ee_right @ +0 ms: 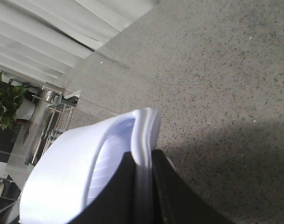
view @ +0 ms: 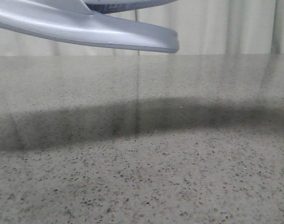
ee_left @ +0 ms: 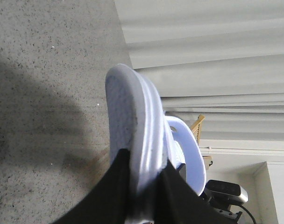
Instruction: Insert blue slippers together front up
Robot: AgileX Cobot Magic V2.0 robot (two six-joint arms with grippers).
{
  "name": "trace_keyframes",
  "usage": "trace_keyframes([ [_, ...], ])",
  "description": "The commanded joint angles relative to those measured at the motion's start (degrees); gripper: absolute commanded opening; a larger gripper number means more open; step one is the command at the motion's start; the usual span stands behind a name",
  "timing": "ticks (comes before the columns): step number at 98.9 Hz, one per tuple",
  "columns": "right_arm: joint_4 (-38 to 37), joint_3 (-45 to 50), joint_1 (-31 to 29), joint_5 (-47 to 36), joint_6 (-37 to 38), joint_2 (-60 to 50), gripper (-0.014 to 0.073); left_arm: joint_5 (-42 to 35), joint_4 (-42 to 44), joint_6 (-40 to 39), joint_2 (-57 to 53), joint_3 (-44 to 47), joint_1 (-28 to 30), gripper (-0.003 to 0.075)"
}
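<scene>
A: Where are we with the blue slippers [view: 86,28]?

B: We have them lifted off the worktop [view: 142,177]. In the front view a pale sole runs across the top left, high above the speckled surface, with a second shape just above it at the top edge. Nothing else lies on the worktop there, only a broad shadow.

A: And our hands?

B: The left gripper [ee_left: 144,186] has its dark fingers [ee_left: 109,196] closed narrow on the edge of a slipper [ee_left: 132,121], sole side towards the worktop. Beyond that sole we see the strap of what looks like the second slipper [ee_left: 188,149], lying close against the first. The right gripper [ee_right: 144,186] is likewise pinched shut on a slipper rim [ee_right: 144,135], with the ribbed footbed and strap [ee_right: 62,177] beside its fingers [ee_right: 174,196].

A: So are they nested yet?

B: We judge they are close together or partly slid in, but we cannot tell how deep; no view shows the whole pair. What seems left is to finish pushing one into the other, check the fronts point up, and set them down.

A: Anything in our way?

B: The pale curtain [view: 216,28] hangs at the far side, and a green plant [ee_right: 4,105] and a clear rack [ee_right: 53,126] stand off beyond the worktop's edge. None of it is near the slippers
</scene>
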Motion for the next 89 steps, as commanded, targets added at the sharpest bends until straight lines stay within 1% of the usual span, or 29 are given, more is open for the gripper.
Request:
trace_keyframes([
  [1,5.3,-2.0,0.8,9.9,-3.9,0.9,-0.0107,5.3,-5.3,-0.3,0.2,-2.0,-0.4,0.0016],
  [29,10.0,-2.0,1.4,16.6,-10.1,5.7,-0.0107,5.6,-5.3,0.1,0.2,-2.0,-0.4,0.0016],
  [42,10.7,-2.0,3.3,16.9,-12.3,7.2,-0.0107,5.6,-5.3,0.4,0.2,-2.0,-0.4,0.0016],
  [64,11.1,-2.0,3.7,13.6,-15.6,7.5,-0.0106,4.2,-5.3,1.2,0.2,-2.0,-0.4,0.0016],
  [82,11.0,-2.0,3.7,9.3,-21.6,7.5,-0.0106,2.8,-5.3,2.4,0.2,-2.0,-0.4,0.0016],
  [89,10.9,-2.0,3.4,7.6,-23.2,7.5,-0.009,2.5,-5.3,2.6,0.2,-2.0,-0.4,0.0016],
])
